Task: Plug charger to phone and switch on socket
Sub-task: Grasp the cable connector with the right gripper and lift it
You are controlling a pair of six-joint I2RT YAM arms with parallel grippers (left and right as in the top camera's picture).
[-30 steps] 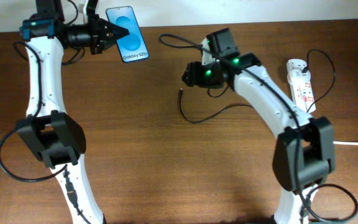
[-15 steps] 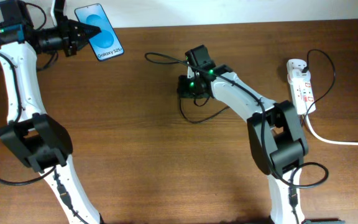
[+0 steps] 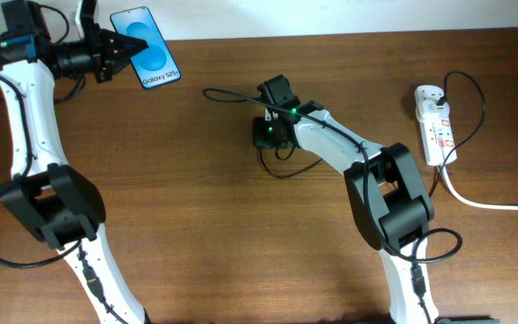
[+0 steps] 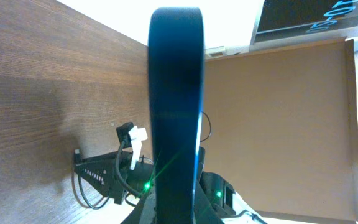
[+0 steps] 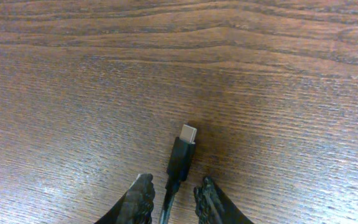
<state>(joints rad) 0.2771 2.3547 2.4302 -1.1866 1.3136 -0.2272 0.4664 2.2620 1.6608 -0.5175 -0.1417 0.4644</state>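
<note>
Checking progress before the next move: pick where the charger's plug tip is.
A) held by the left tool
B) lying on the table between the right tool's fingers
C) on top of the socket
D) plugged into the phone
B: the right wrist view shows the charger flat on the table, the right tool open around its cable.

1. The phone (image 3: 147, 49) — bright blue screen with deeper blue circles, black lettering at one end, black frame.
2. The charger (image 5: 180, 155): black cable and plug, silvery metal tip.
3. The socket (image 3: 435, 121): white with red marks; its thick cord (image 3: 484, 202) is white.
4. The table (image 3: 241, 234) — dark brown wood, wavy grain.
5. The left arm (image 3: 25, 117) and right arm (image 3: 331, 148): white links, black joints; green lights on the right.
</note>
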